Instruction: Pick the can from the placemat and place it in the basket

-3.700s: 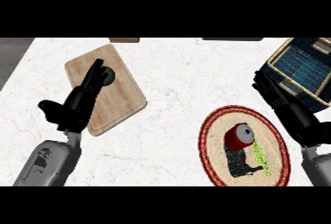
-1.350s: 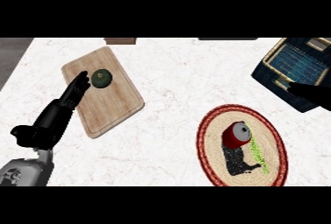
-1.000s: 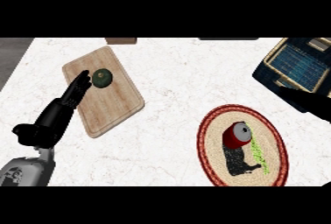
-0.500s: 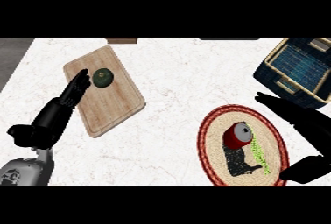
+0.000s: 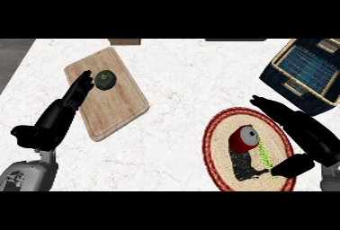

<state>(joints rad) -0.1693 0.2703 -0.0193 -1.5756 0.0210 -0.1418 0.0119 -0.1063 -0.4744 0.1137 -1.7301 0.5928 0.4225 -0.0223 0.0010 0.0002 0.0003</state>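
At the left of the frame we have our left hand (image 5: 58, 117) lying along the edge of the wooden cutting board (image 5: 123, 108), fingers straight and holding nothing; its fingertips end just beside a dark green round vegetable (image 5: 105, 79) that sits in the board's upper part. None of this belongs to the job in hand.

Moving right, the round woven placemat (image 5: 219, 134), cream with a red rim, occupies the lower right of the frame. The can (image 5: 243, 138) stands on it, red-bodied, its grey end turned up toward us, just beside a green streak in the mat's pattern.

Right of the can is our right hand (image 5: 306, 134), spread open over the mat's right side: fingers stretched toward the upper left, thumb low near the mat's lower right. It grips nothing and, as far as we can judge, does not touch the can.

In the upper right corner stands the dark blue basket (image 5: 284, 81), near the mat's upper edge.

We see two risks. The can stands upright, so a finger meeting it before the thumb could tip it over. And the basket's near wall stands between mat and opening, so a low carry could clip it.
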